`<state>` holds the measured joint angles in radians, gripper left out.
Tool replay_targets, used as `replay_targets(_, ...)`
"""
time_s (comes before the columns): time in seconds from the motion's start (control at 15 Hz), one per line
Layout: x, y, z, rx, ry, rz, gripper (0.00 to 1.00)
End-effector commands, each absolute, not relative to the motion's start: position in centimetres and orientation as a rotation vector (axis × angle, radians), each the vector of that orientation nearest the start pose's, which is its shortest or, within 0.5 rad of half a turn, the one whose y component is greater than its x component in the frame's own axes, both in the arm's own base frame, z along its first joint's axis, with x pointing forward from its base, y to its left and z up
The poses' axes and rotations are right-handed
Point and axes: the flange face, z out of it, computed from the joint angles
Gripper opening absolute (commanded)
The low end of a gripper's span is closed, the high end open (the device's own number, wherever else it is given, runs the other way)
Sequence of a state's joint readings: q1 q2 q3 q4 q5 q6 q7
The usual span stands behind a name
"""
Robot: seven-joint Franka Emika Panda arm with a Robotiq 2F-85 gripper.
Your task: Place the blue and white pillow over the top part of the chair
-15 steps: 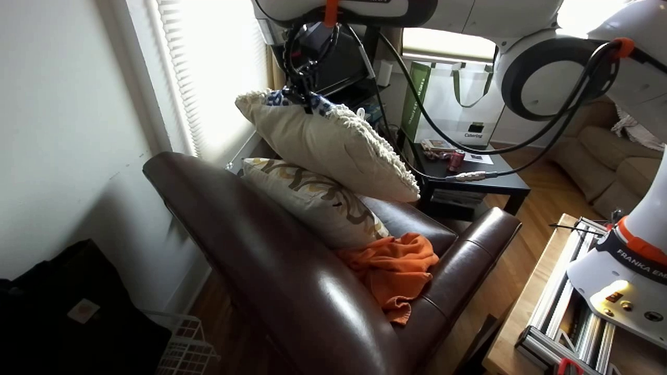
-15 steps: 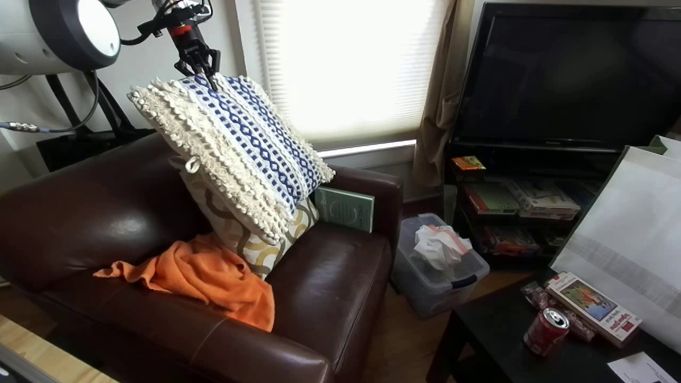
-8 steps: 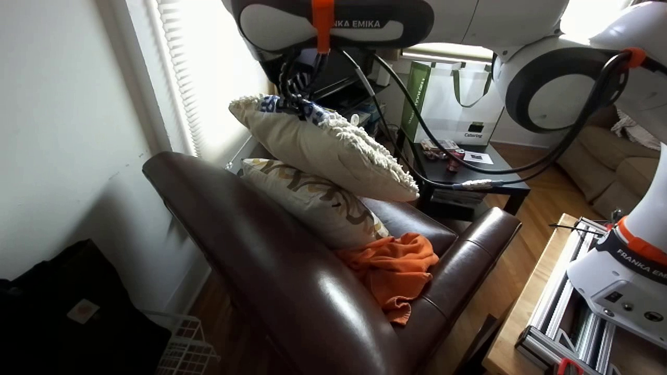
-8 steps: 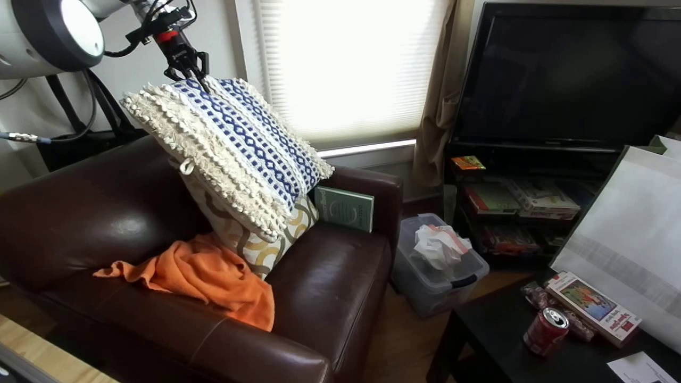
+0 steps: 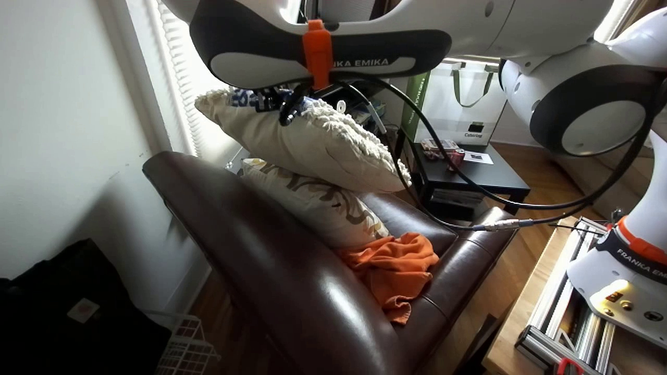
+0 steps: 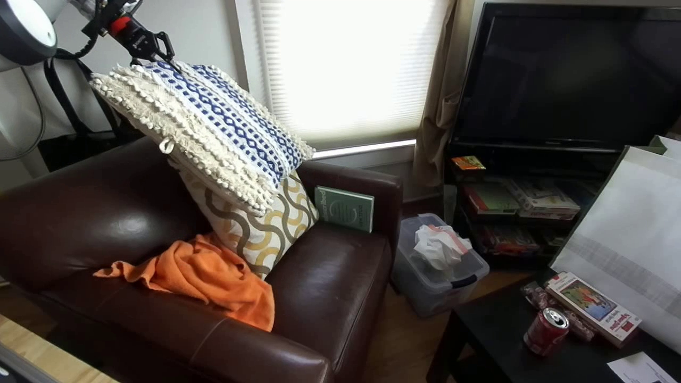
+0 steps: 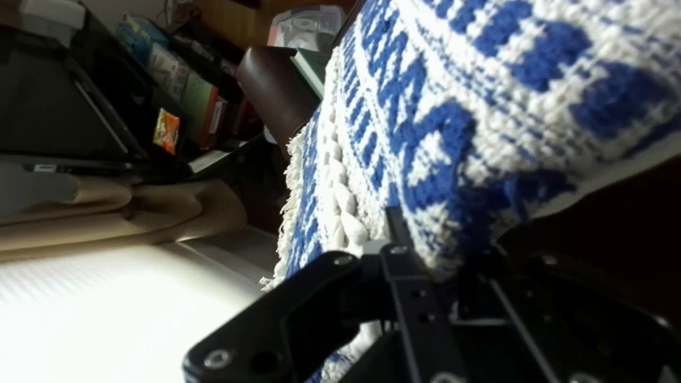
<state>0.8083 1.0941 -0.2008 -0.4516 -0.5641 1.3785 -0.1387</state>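
The blue and white pillow (image 6: 229,114) hangs tilted from my gripper (image 6: 169,63), which is shut on its upper edge. In an exterior view its cream back (image 5: 307,143) faces the camera, and the arm partly covers the gripper. In the wrist view the fingers (image 7: 441,234) pinch the blue woven edge of the pillow (image 7: 425,106); the right finger is dark. The brown leather chair (image 6: 106,207) also shows its thick back (image 5: 260,239). The pillow is above the seat, beside the chair back, its lower part in front of or against the mottled pillow; contact is unclear.
The beige-and-brown mottled pillow (image 6: 266,229) leans on the chair back. An orange cloth (image 6: 207,282) and a green book (image 6: 345,208) are on the chair. A window blind (image 6: 351,69) and wall (image 5: 68,104) are close by. A cable (image 5: 443,151) hangs from the arm.
My gripper has carried the pillow toward the chair back and wall, leftward in both exterior views, and it tilts flatter. More of the mottled pillow shows. The grip stays shut.
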Motion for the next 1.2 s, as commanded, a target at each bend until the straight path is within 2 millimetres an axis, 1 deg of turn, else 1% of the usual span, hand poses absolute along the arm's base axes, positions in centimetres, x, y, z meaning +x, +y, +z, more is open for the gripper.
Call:
replay_targets(0.0,61.1,47.0,41.7,2.189,0.912,0.104,0.17)
replay_targets(0.13,60.7,47.4,42.1,2.171,0.922,0.114,0.17)
replay_targets(0.27,60.8,47.3,42.2,2.168,0.922,0.113,0.17)
replay_targets(0.33,60.9,47.2,42.2,2.166,0.921,0.113,0.04)
replay_targets(0.4,61.0,47.4,42.2,2.148,0.922,0.129,0.04)
replay_targets(0.53,60.7,48.7,42.9,2.091,0.971,0.203,0.04)
replay_targets(0.6,60.2,49.9,43.7,2.061,1.015,0.253,0.04)
replay_targets(0.8,59.4,52.2,45.9,2.014,1.083,0.404,0.04)
replay_targets(1.0,58.7,54.3,47.9,1.949,1.172,0.544,0.04)
replay_targets(1.13,58.4,55.3,49.2,1.897,1.237,0.632,0.04)
